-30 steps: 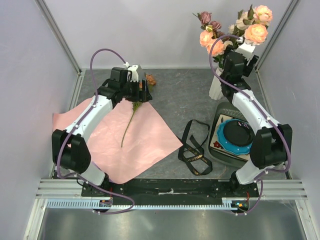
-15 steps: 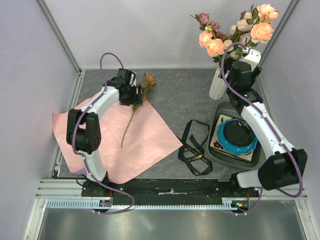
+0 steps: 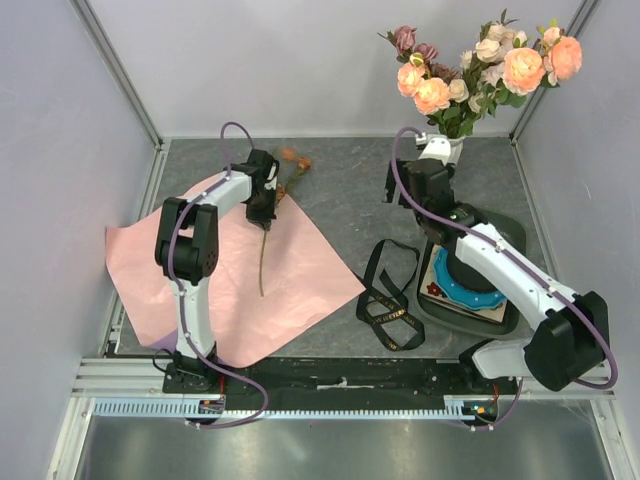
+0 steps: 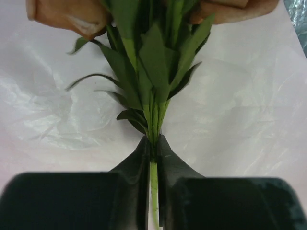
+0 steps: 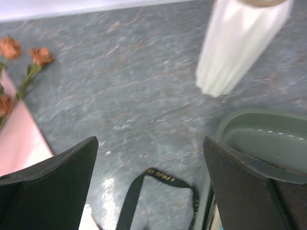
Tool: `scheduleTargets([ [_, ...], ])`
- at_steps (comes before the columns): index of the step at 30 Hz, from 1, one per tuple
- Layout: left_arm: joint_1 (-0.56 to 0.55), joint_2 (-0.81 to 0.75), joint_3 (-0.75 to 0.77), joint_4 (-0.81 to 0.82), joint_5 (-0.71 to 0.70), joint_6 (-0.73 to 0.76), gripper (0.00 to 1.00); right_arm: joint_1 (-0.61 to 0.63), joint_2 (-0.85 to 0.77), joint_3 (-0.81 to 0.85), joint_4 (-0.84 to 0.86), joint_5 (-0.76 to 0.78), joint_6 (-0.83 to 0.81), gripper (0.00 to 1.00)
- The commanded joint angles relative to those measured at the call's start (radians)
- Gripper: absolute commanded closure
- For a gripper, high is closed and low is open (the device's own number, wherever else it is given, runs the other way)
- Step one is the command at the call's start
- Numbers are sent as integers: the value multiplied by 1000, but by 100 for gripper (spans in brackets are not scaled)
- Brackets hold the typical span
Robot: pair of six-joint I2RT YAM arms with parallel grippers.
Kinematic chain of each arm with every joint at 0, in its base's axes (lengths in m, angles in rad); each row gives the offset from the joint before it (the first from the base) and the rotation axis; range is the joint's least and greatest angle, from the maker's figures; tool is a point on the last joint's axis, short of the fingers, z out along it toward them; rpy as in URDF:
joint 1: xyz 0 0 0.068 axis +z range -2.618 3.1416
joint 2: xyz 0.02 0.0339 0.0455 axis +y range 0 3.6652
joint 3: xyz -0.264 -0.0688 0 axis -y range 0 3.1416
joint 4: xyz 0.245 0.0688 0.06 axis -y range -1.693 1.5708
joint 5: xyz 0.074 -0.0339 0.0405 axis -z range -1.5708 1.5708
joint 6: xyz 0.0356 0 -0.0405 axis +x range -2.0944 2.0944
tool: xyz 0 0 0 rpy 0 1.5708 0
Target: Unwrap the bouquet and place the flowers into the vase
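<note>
Narrow pinch from the left gripper (image 4: pixel 153 143) on the green stem (image 4: pixel 153 175) of the last rose sprig (image 3: pixel 263 255), about halfway up, just under the leaves. Sprig lying across the pink wrapping paper (image 3: pixel 200 285) toward the table's far left corner, blooms just past the paper's far edge. Rest of the flowers (image 3: pixel 480 70) already up in the white ribbed vase (image 5: pixel 235 43) at the far right corner. Right gripper (image 5: pixel 149 148) spread wide, empty, hanging high near the vase. Best to lift straight up, well clear of the paper, carry high past the black ribbon (image 3: pixel 390 300), then tip the cut end down and thread into a gap at the neck. Gently there: probably a light vase, easy to nudge over.
</note>
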Motion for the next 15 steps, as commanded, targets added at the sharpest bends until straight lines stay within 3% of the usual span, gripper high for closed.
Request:
scheduleTargets([
  [1, -6, -17, 71, -30, -23, 16, 98, 79, -18, -10, 19, -92, 33, 2],
  [7, -20, -212, -13, 41, -13, 5, 98, 88, 39, 19, 43, -328, 137, 2],
  [11, -24, -406, -104, 159, 171, 20, 98, 88, 82, 42, 100, -545, 175, 2],
  [15, -27, -499, -171, 277, 358, 10, 98, 88, 117, 40, 189, -696, 233, 2],
])
